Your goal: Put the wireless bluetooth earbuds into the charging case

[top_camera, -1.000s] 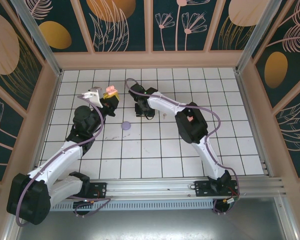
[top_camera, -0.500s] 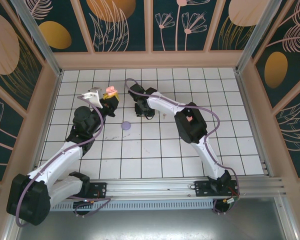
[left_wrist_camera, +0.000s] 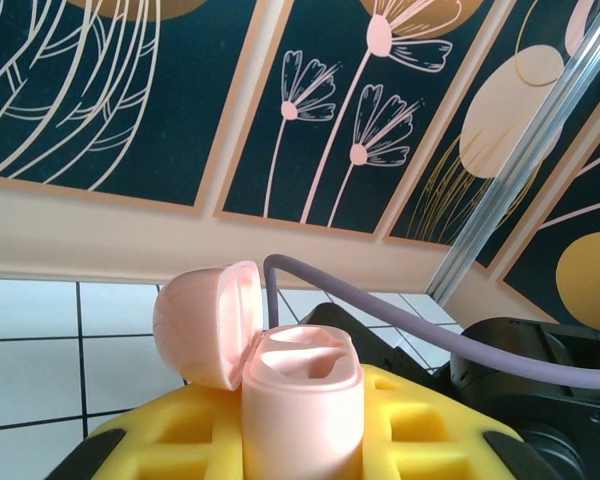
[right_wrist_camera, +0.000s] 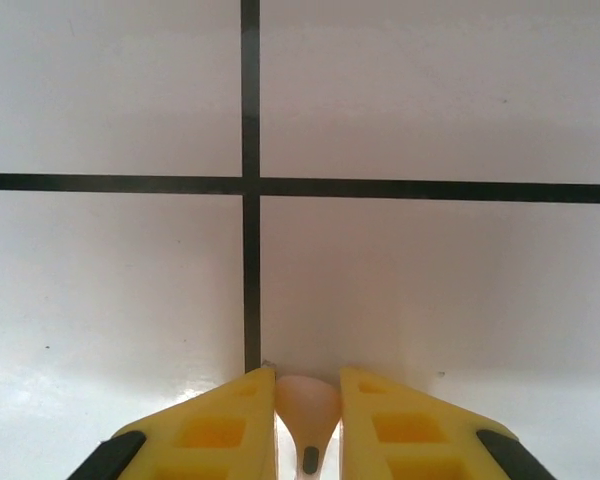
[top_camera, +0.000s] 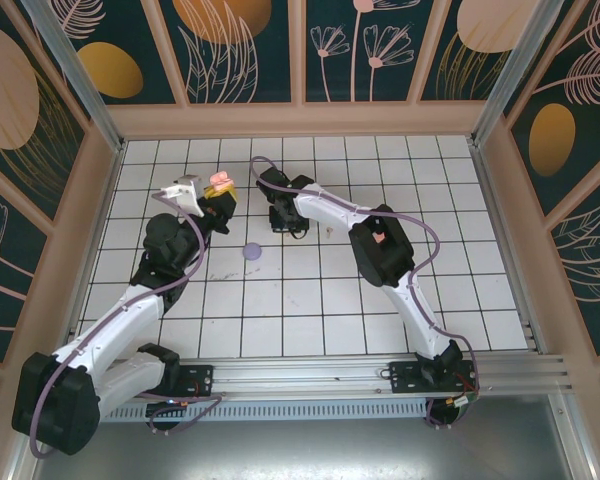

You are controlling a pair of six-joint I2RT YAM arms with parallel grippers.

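Your pale pink charging case (left_wrist_camera: 302, 400) stands upright in the left gripper (left_wrist_camera: 300, 455), its hinged lid (left_wrist_camera: 205, 325) swung open sideways and the moulded wells showing. Right of the case and lower, you have one pale pink earbud (right_wrist_camera: 307, 398) clamped in the right gripper (right_wrist_camera: 307, 425), bulb toward the tiles (right_wrist_camera: 430, 280), stem pointing back

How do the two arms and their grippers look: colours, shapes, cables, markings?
Both the left arm and the right arm have white links and bulky black joints, with a lilac cable running along each. The right arm's big joint bears a small pink mark. The left gripper and right gripper have yellow fingers with rectangular recesses and black edges.
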